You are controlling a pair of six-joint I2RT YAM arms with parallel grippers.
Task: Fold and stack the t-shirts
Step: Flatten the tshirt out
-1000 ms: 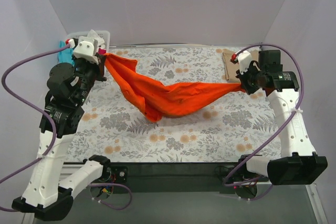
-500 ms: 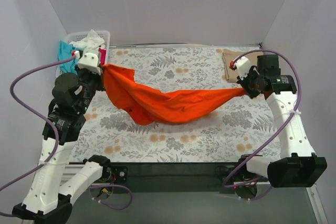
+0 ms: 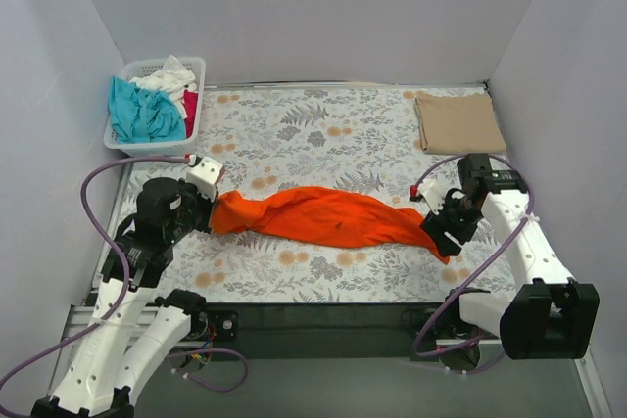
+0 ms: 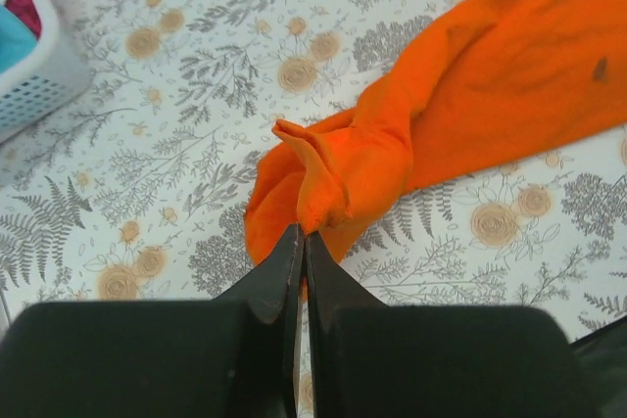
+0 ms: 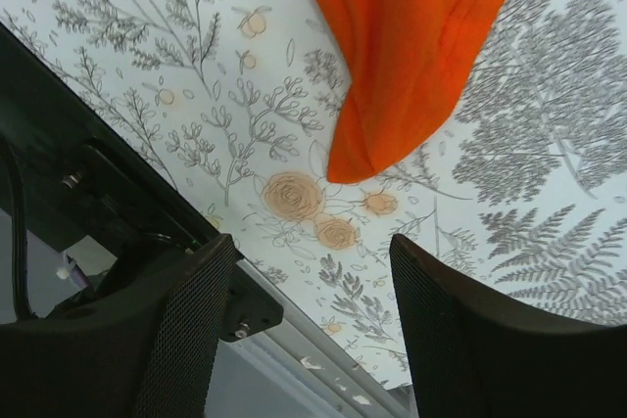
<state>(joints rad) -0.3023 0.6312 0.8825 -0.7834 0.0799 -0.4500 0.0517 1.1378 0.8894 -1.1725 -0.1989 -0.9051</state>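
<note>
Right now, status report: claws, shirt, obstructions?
Left claw shut on end of bright orange cloth t-shirt. Right claw open, other end lying free. Folded tan shirt, white slatted plastic basket at back corners, out of the way.

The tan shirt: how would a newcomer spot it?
On the flower-patterned table, look to the far right corner. The tan shirt lies there alone, the only one folded flat; the orange shirt is strung out mid-table and other shirts are bunched in a basket.
</note>
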